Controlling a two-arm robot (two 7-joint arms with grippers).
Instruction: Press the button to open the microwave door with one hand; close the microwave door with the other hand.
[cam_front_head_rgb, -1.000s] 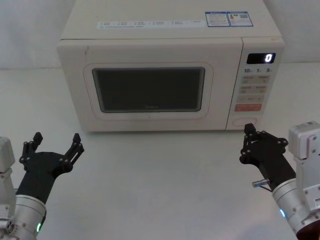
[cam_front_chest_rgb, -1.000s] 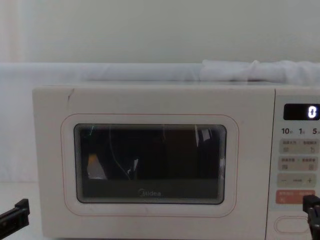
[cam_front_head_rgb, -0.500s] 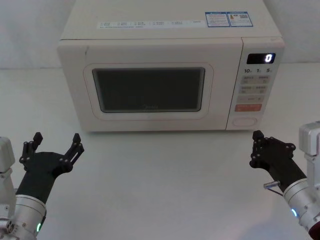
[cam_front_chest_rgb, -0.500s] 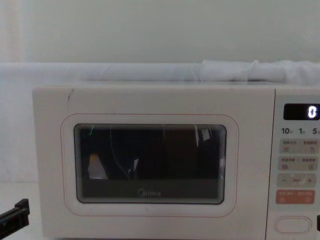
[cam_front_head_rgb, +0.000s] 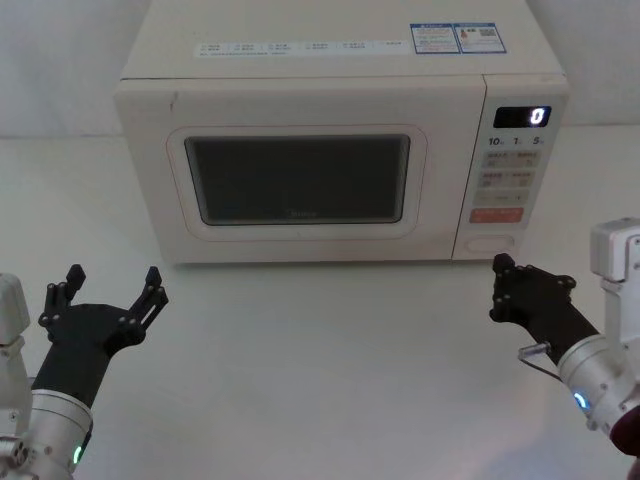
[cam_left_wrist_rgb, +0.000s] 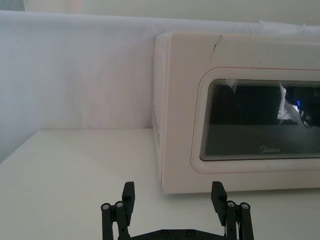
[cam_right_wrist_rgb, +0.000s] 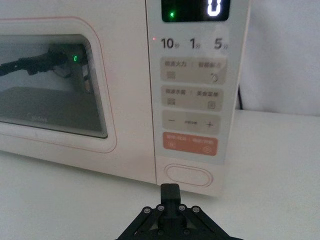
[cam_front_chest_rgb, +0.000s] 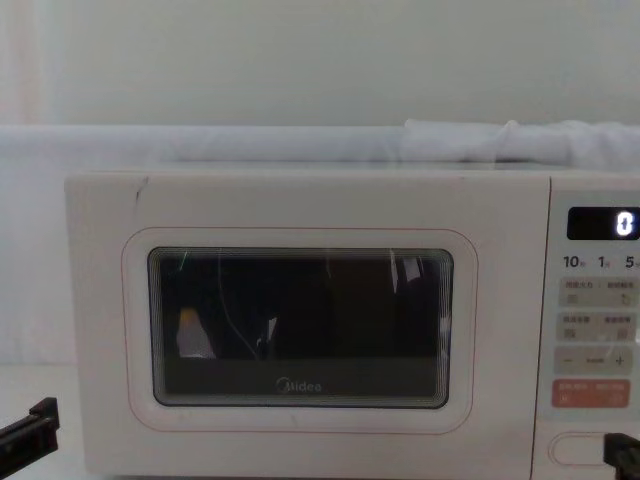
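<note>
The right gripper (cam_front_head_rgb: 497, 268), fingers pinched together into one blunt tip, sits just before the button (cam_right_wrist_rgb: 185, 175) at the panel's foot — lined up to poke it. The left gripper (cam_front_head_rgb: 110, 285) waits open beside the shut door (cam_front_head_rgb: 297, 180). Readable: "Midea", "0", "10 1 5".

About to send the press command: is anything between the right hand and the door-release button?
Nothing visible. The right hand, shut, sits just short of the button, with bare table between them.
</note>
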